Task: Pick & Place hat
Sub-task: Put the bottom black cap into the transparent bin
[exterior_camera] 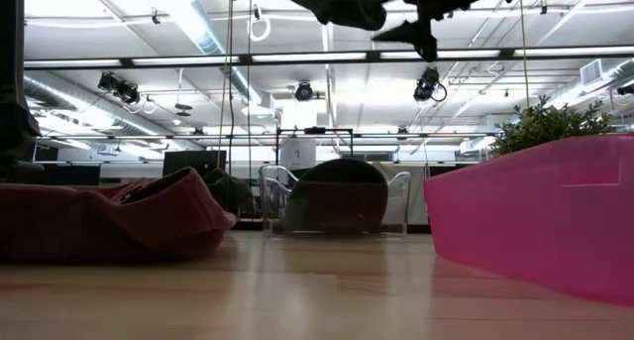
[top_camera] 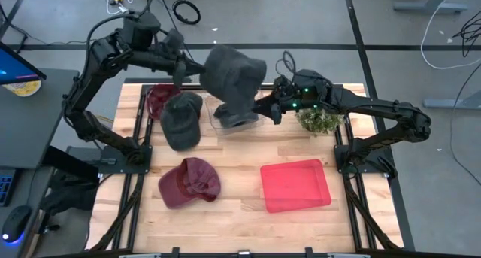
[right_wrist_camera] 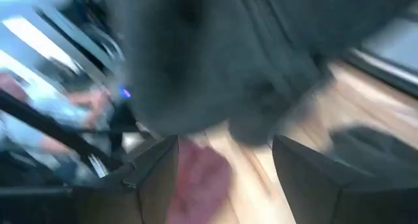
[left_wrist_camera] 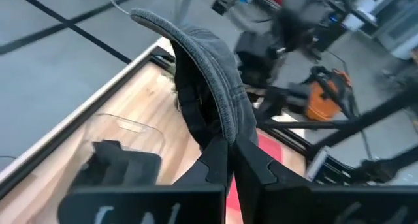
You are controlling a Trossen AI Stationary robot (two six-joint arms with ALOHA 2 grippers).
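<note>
A dark grey hat (top_camera: pixel 234 74) hangs high over the table's far middle, held by my left gripper (top_camera: pixel 183 68), which is shut on it (left_wrist_camera: pixel 228 147). In the low view the hat (exterior_camera: pixel 342 3) shows at the top edge. My right gripper (top_camera: pixel 269 107) stands just right of the hat's lower edge, open (right_wrist_camera: pixel 225 152), with the blurred hat (right_wrist_camera: pixel 215 61) right before its fingers; whether they touch it I cannot tell. Below the hat a clear container (top_camera: pixel 252 124) holds another dark hat (exterior_camera: pixel 337 193). My left gripper pinches the grey hat's stitched rim (left_wrist_camera: pixel 225 123) between its two shut fingers (left_wrist_camera: pixel 212 162). The fingers come from the table's left side. The hat is lifted clear of the table and spreads out beyond the fingertips toward the right arm.
A dark grey cap (top_camera: pixel 182 119) and a maroon hat (top_camera: pixel 158 98) lie at the far left. A maroon cap (top_camera: pixel 189 183) lies at the near left, and a pink bin (top_camera: pixel 295 185) sits at the near right. A small plant (top_camera: pixel 319 121) stands under the right arm.
</note>
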